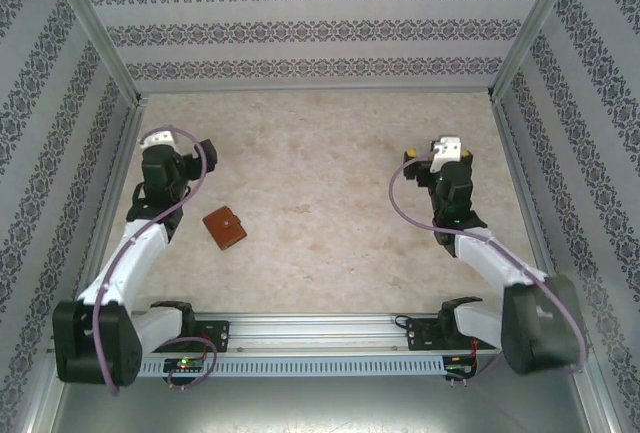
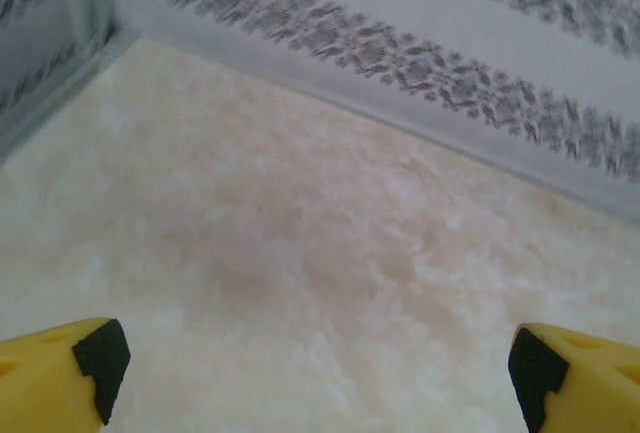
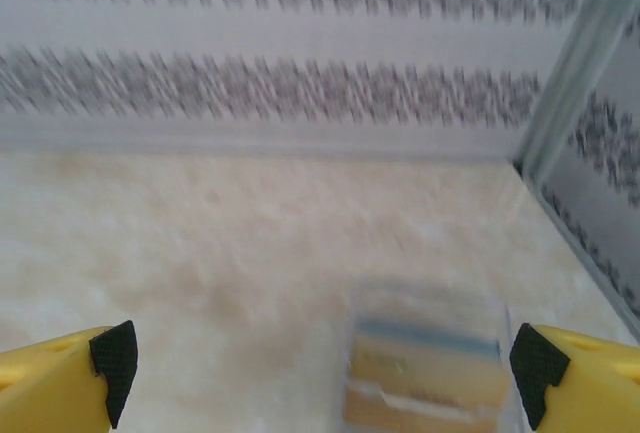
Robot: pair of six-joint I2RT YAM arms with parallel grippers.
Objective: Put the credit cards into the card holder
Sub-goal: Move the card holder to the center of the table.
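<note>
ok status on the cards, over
Both open, empty: left gripper, right gripper. Shut card holder on table beside left arm. In clear case ahead of right gripper: credit cards. Nothing blocking.

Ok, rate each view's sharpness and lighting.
Top external: sharp, evenly lit, no glare, the small reddish-brown leather wallet crisp. Left wrist: patterned wall smeared, marbled beige tabletop soft. Right wrist: patterned wall streaked sideways, the clear plastic case and its orange and teal cards hazy.
</note>
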